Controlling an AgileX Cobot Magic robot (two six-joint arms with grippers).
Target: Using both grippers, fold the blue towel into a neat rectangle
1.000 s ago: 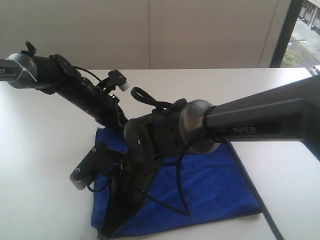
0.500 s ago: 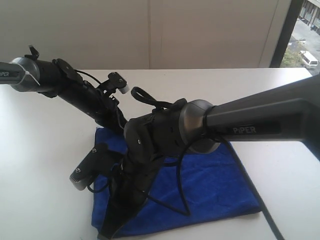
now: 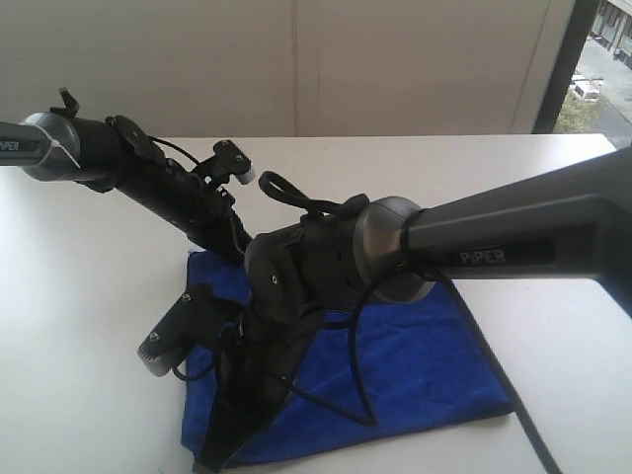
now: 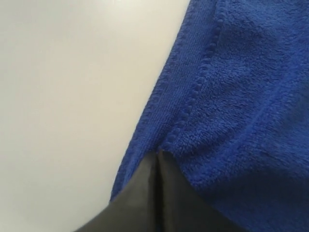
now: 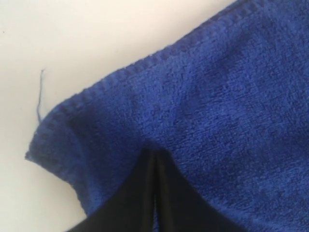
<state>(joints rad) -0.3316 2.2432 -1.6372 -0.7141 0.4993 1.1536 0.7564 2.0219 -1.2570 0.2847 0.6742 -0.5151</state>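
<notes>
End effectors both closed tight: right end effector (image 5: pixel 153 155) with black fingers met tip to tip, empty, at the deep royal-blue microfibre towel (image 3: pixel 415 365), just in from a hemmed corner; left end effector (image 4: pixel 158 157) shut on the towel's stitched border, right beside bare counter. Seen from the exterior camera: grey-and-black right arm (image 3: pixel 513 232) across the middle to the towel corner nearest the counter's near edge, black left arm (image 3: pixel 158 183) at the far corner of the same side. Likely reason: towel gripped by the left end effector alone, to be arranged for a fold. Rest of the towel flat, stretching off to the right in the exterior view.

Plain white matt counter (image 3: pixel 89 326) underneath. Pale panelled wall (image 3: pixel 296 59) behind the far edge. Dark-framed window strip (image 3: pixel 592 49) beyond the far right corner, daylight outside. Smallest: thin blue thread (image 5: pixel 39 94) trailing off the towel's corner onto the counter.
</notes>
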